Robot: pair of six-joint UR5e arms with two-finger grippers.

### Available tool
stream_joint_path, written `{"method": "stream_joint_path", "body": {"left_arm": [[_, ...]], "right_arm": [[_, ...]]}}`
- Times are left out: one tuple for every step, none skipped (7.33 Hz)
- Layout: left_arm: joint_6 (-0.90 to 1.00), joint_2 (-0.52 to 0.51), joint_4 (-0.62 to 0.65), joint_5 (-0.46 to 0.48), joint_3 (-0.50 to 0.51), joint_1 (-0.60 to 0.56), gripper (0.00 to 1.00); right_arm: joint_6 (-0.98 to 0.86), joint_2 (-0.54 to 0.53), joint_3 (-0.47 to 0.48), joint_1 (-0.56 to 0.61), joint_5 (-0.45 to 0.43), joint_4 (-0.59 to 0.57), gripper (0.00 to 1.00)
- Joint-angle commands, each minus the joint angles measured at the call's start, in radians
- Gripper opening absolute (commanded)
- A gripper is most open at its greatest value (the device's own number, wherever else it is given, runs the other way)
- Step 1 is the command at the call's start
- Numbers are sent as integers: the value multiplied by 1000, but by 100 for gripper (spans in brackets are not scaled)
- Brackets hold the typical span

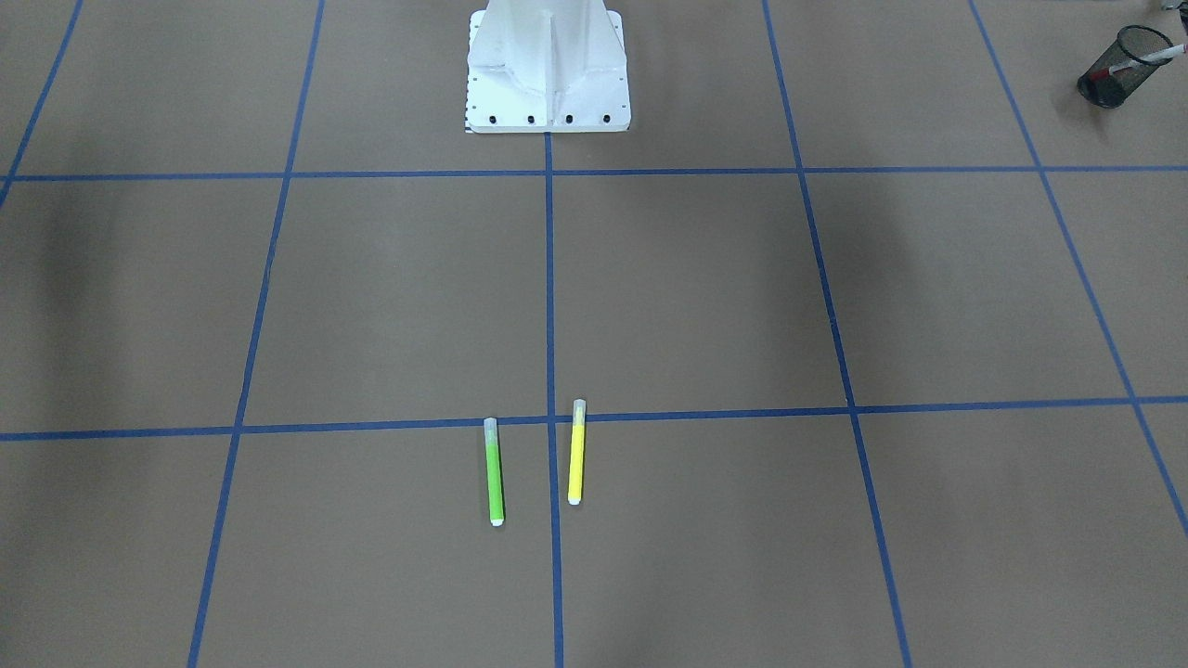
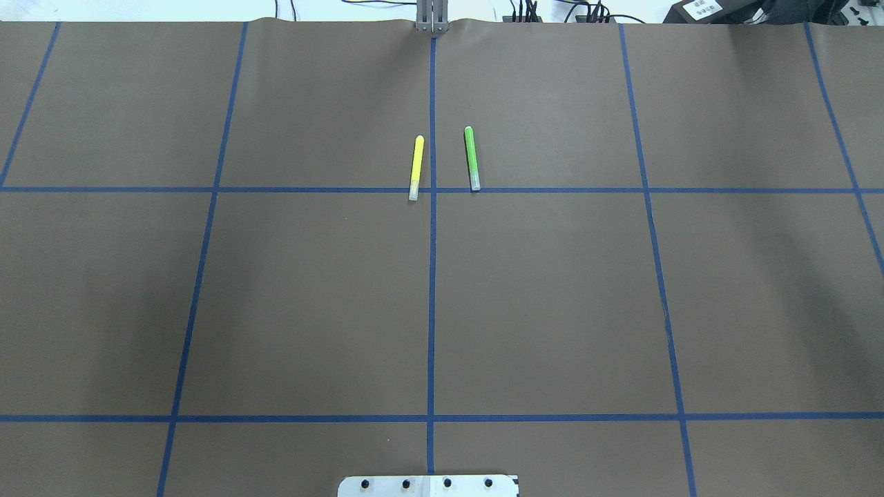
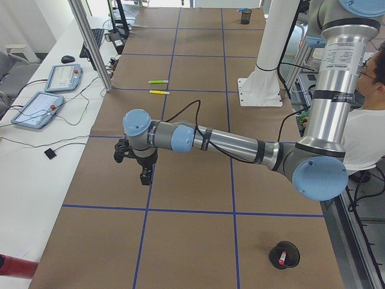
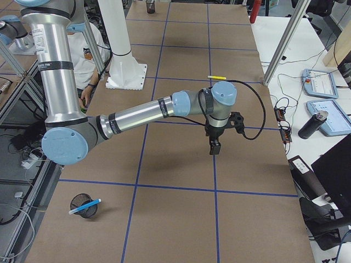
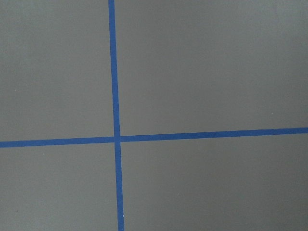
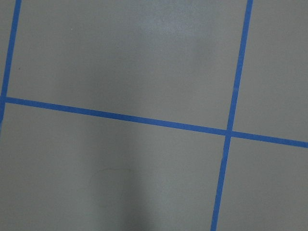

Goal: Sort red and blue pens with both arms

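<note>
The red pen (image 1: 1154, 57) stands tilted in a black mesh cup (image 1: 1116, 70) at the table's corner on my left side; it also shows as the red pen (image 3: 280, 259) in that cup (image 3: 284, 254). The blue pen (image 4: 86, 206) lies slanted in another black mesh cup (image 4: 82, 207) on my right side. My left gripper (image 3: 145, 178) hangs over bare table, as does my right gripper (image 4: 214, 149); I cannot tell whether either is open or shut. Both wrist views hold only brown table and blue tape.
A green marker (image 2: 472, 158) and a yellow marker (image 2: 416, 168) lie side by side near the table's far middle. The white robot base (image 1: 548, 74) stands at the near edge. A person (image 3: 372, 120) sits beside the base. Tablets and cables lie on the white bench (image 3: 36, 102).
</note>
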Motion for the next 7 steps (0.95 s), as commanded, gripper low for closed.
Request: {"method": "stream_joint_path", "body": {"left_arm": [[-1, 0, -2, 0, -2, 0, 100], [-3, 0, -2, 0, -6, 0, 100], [-3, 0, -2, 0, -6, 0, 100], [-3, 0, -2, 0, -7, 0, 100], [-1, -1, -2, 0, -7, 0, 100], [-1, -1, -3, 0, -7, 0, 100], [2, -3, -3, 0, -15, 0, 100]], "right_arm": [[0, -14, 4, 0, 1, 2, 100], [0, -15, 5, 0, 1, 2, 100], [2, -14, 4, 0, 1, 2, 100], [2, -14, 5, 0, -1, 2, 100], [2, -14, 5, 0, -1, 2, 100], [0, -14, 4, 0, -2, 2, 100], [2, -14, 4, 0, -2, 2, 100]]}}
